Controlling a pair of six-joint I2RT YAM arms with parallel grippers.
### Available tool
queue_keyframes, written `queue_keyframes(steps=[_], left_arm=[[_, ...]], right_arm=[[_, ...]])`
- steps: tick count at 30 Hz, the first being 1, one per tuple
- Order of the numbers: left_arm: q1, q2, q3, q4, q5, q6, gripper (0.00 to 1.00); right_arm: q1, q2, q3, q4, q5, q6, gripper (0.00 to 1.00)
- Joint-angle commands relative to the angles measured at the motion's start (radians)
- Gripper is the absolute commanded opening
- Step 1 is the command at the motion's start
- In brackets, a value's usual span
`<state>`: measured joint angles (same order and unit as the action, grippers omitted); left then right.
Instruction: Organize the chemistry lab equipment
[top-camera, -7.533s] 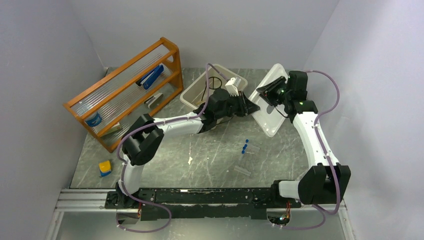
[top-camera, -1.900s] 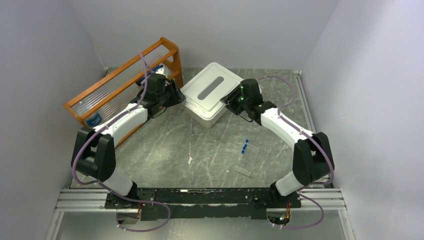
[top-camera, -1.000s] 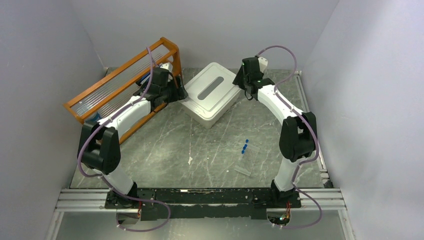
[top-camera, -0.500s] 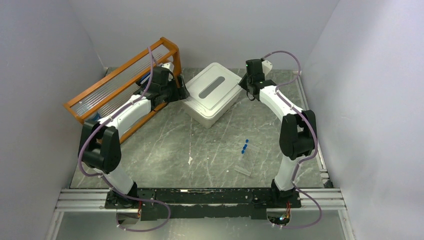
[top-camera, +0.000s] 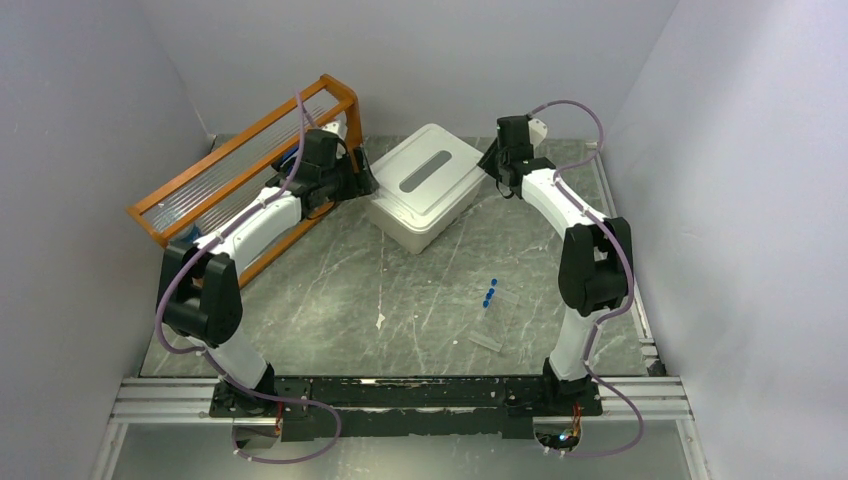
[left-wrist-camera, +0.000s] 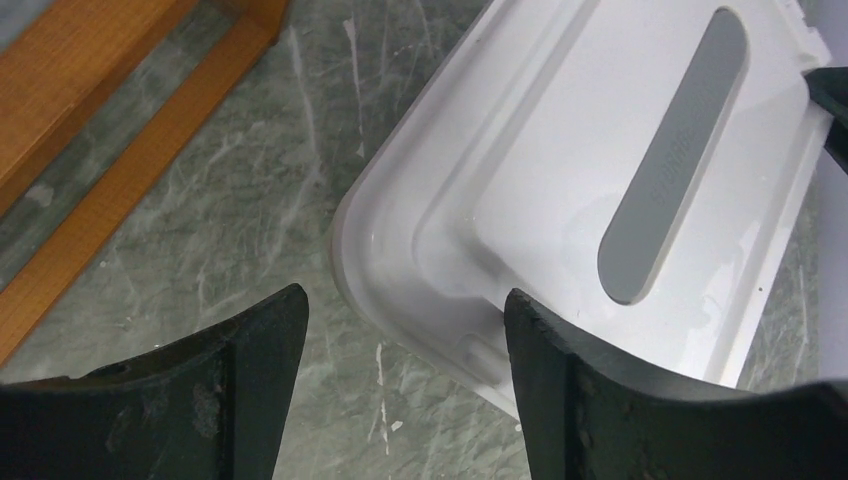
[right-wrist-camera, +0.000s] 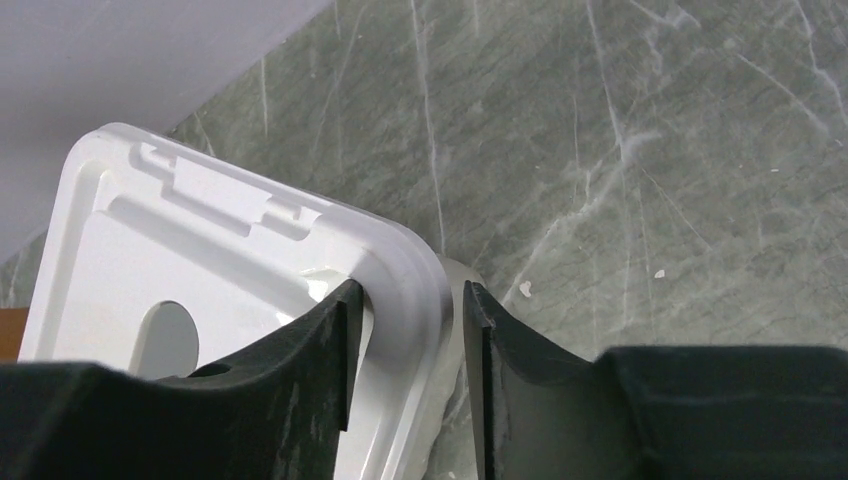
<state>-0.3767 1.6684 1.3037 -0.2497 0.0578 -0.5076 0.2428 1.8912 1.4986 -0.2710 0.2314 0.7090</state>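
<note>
- The left gripper (left-wrist-camera: 400, 300) is held wide open with nothing in it, and its fingers are spread to either side of one corner of the white lid (left-wrist-camera: 560, 170). If it is closed from here, the corner may be pinched askew and the beige tub (top-camera: 410, 235) shoved across the table (top-camera: 400, 290).
- The right gripper (right-wrist-camera: 408, 292) is set narrowly around the lid's rim at the opposite corner; whether the rim is actually clamped cannot be told. If only that corner is raised, the lid may be flexed or popped loose on one side, and the tub tipped.
- The orange rack (top-camera: 235, 148) is seen just beside the left arm, so it may be knocked if the tub is pushed that way.
- The tiny blue-capped vials (top-camera: 489, 295) are found lying on the bare table, well apart from both grippers. Being small and round, they may be rolled away by a sweeping arm, or be shut out of the tub while the lid is on.
- Clear plastic tubes are seen beside the vials; whether other lab equipment is inside the closed tub cannot be told.
</note>
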Motion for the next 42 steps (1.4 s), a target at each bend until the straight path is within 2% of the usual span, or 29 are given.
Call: queue_keyframes(steps=[1, 7, 11, 16, 24, 27, 31, 34, 37, 38, 42], left_arm=[[-0.004, 0.006, 0.0, -0.049, -0.056, 0.018, 0.74], [-0.006, 0.015, -0.016, -0.081, -0.137, 0.032, 0.63], [-0.015, 0.027, -0.005, -0.111, -0.173, 0.047, 0.61], [-0.028, 0.016, 0.046, -0.117, -0.12, 0.093, 0.67], [-0.037, -0.076, 0.156, -0.137, -0.026, 0.138, 0.8], [-0.037, -0.137, 0.151, -0.146, -0.038, 0.149, 0.85], [-0.037, -0.245, 0.1, -0.182, -0.056, 0.178, 0.96], [-0.037, -0.373, 0.038, -0.218, -0.079, 0.206, 0.96], [-0.037, -0.51, -0.042, -0.262, -0.103, 0.231, 0.96], [-0.037, -0.56, -0.068, -0.28, -0.107, 0.237, 0.96], [-0.037, -0.734, -0.13, -0.379, -0.125, 0.26, 0.96]], right_arm=[[-0.012, 0.075, -0.069, -0.197, 0.008, -0.087, 0.45], [-0.008, 0.036, -0.064, -0.182, -0.073, -0.157, 0.55], [-0.009, 0.032, -0.043, -0.196, -0.076, -0.183, 0.59], [-0.007, 0.003, -0.016, -0.228, -0.044, -0.193, 0.59], [-0.003, -0.167, -0.02, -0.222, -0.036, -0.204, 0.58], [-0.003, -0.265, -0.071, -0.208, -0.062, -0.205, 0.6], [-0.002, -0.42, -0.159, -0.232, -0.074, -0.218, 0.68], [-0.003, -0.542, -0.237, -0.269, -0.075, -0.231, 0.76], [-0.003, -0.679, -0.313, -0.312, -0.055, -0.243, 0.97], [-0.003, -0.724, -0.328, -0.337, -0.037, -0.245, 0.99], [-0.002, -0.873, -0.335, -0.47, 0.028, -0.216, 1.0]])
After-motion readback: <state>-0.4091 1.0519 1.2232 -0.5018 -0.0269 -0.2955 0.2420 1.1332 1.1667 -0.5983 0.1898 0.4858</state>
